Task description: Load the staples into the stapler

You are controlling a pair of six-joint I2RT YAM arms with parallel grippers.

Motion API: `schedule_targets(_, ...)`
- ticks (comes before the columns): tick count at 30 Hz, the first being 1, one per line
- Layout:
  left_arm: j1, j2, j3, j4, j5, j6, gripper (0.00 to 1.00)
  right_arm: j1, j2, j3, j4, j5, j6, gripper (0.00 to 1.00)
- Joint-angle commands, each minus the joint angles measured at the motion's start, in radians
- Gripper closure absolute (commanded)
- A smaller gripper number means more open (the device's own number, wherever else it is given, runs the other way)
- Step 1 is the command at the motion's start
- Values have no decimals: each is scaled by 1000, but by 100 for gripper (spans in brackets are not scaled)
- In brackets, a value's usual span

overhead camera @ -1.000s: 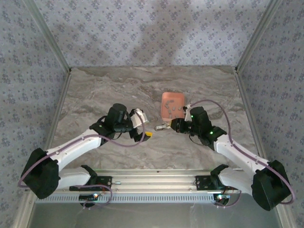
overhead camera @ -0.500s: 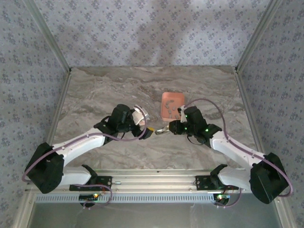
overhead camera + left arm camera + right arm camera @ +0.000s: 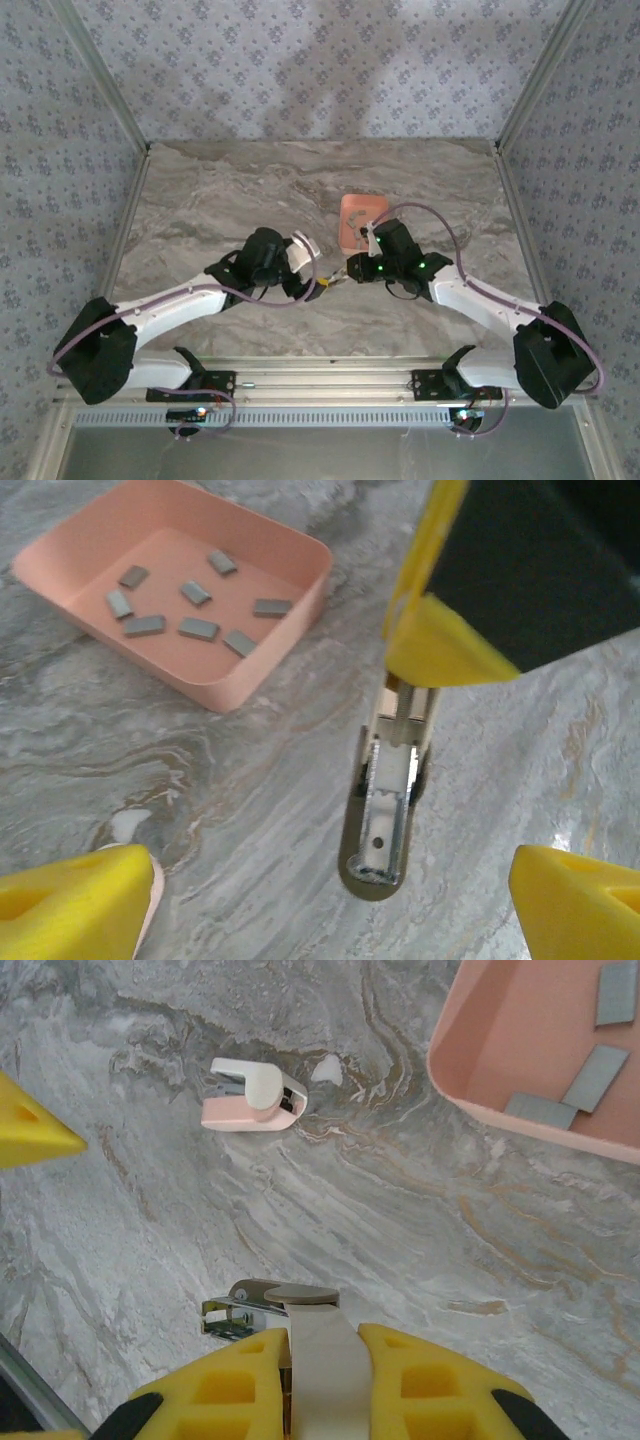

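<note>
Small flat grey metal staples (image 3: 198, 628): eight short strips, loose and scattered flat inside the salmon-pink rectangular tray (image 3: 270, 670).

Slim taupe stapler (image 3: 385, 815): metal channel exposed, outside the tray and near it, clamped in the right gripper (image 3: 318, 1355).

Eight staples (image 3: 195, 592) in one tray (image 3: 290, 630), one stapler (image 3: 385, 820), one pink-and-white piece (image 3: 250, 1098).
</note>
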Motion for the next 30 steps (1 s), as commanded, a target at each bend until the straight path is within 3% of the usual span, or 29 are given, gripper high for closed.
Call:
schedule_targets(1, -30, 51, 56, -29, -29, 68, 12, 15, 6, 37, 2, -33, 9, 85)
schedule_targets(7, -54, 131, 88, -4, -60, 68, 20, 16, 1, 21, 46, -72, 28, 85)
schedule_targets(18, -63, 196, 94, 56, -9, 46, 33, 6, -3, -9, 105, -109, 57, 85)
schedule_targets(23, -63, 207, 90, 75, 6, 38, 45, 3, -8, -12, 107, -112, 62, 85)
schedule_targets(27, -64, 200, 101, 75, 27, 34, 63, 1, -10, -7, 103, -111, 60, 85)
schedule_targets(30, -63, 207, 116, 68, 37, 25, 72, 0, -15, -9, 102, -108, 57, 85)
